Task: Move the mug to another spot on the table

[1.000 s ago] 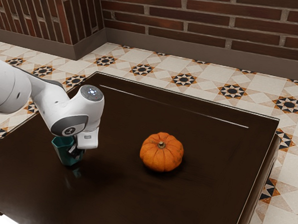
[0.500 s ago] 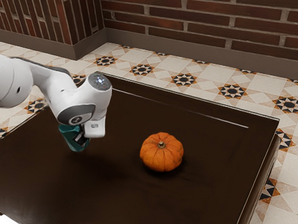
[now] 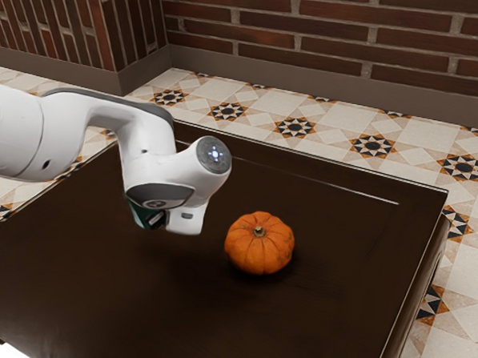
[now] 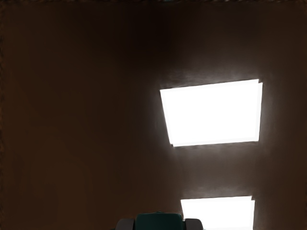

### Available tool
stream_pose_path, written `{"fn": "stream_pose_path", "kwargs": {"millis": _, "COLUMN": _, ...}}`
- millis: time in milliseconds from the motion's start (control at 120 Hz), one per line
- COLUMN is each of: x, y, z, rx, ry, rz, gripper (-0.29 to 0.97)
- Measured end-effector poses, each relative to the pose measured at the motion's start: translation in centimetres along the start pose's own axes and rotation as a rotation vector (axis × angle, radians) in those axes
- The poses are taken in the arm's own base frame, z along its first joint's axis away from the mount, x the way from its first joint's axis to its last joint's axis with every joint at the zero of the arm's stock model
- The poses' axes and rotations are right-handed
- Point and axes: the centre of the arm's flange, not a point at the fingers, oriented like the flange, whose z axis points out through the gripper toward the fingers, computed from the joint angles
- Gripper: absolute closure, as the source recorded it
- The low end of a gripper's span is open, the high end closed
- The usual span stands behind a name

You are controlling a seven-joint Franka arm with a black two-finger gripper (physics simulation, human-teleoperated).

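Tool (image 3: 153,220) clamped on mug (image 4: 159,222); since a second ago mug lifted off table (image 3: 320,311), carried inward from table edge, now airborne near pumpkin (image 3: 259,243). Relocation underway, set-down pending

Dark teal mug (image 3: 151,217) in the air above the dark brown table (image 3: 339,256).
Mostly hidden, a sliver of its teal wall shows at the exterior view's left of the round orange pumpkin (image 3: 259,243), apart from it.

1 orange pumpkin (image 3: 259,243) is set upright at the centre of the exterior frame on a dark table (image 3: 337,304); patterned floor tiles (image 3: 362,121) are seen above.
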Motion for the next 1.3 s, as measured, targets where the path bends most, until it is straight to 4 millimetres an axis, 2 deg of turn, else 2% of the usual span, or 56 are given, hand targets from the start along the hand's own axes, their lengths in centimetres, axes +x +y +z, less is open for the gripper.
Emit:
{"fn": "stream_pose_path", "kwargs": {"millis": 183, "x": 1.6, "y": -0.1, "z": -1.3, "rx": 0.041, "ry": -0.031, "rz": 0.028, "gripper": 0.69}}
{"fn": "stream_pose_path", "kwargs": {"millis": 300, "x": 1.4, "y": -0.9, "z": -1.4, "rx": 0.065, "ry": -0.051, "rz": 0.031, "gripper": 0.68}}
{"fn": "stream_pose_path", "kwargs": {"millis": 450, "x": 3.5, "y": -1.1, "z": 0.8, "rx": 0.067, "ry": -0.052, "rz": 0.065, "gripper": 0.67}}
{"fn": "stream_pose_path", "kwargs": {"millis": 592, "x": 5.2, "y": -1.2, "z": 0.8, "rx": 0.097, "ry": -0.025, "rz": 0.086, "gripper": 0.66}}
{"fn": "stream_pose_path", "kwargs": {"millis": 825, "x": 6.5, "y": -1.2, "z": 3.5, "rx": 0.097, "ry": 0.002, "rz": 0.094, "gripper": 0.65}}
{"fn": "stream_pose_path", "kwargs": {"millis": 967, "x": 7.6, "y": -1.2, "z": 3.9, "rx": 0.106, "ry": 0.020, "rz": 0.104, "gripper": 0.65}}
{"fn": "stream_pose_path", "kwargs": {"millis": 1133, "x": 8.1, "y": -1.1, "z": 5.0, "rx": 0.098, "ry": 0.033, "rz": 0.101, "gripper": 0.66}}
{"fn": "stream_pose_path", "kwargs": {"millis": 1200, "x": 8.2, "y": -1.1, "z": 5.0, "rx": 0.098, "ry": 0.037, "rz": 0.100, "gripper": 0.60}}
{"fn": "stream_pose_path", "kwargs": {"millis": 1300, "x": 8.2, "y": -1.0, "z": 5.1, "rx": 0.096, "ry": 0.040, "rz": 0.099, "gripper": 0.42}}
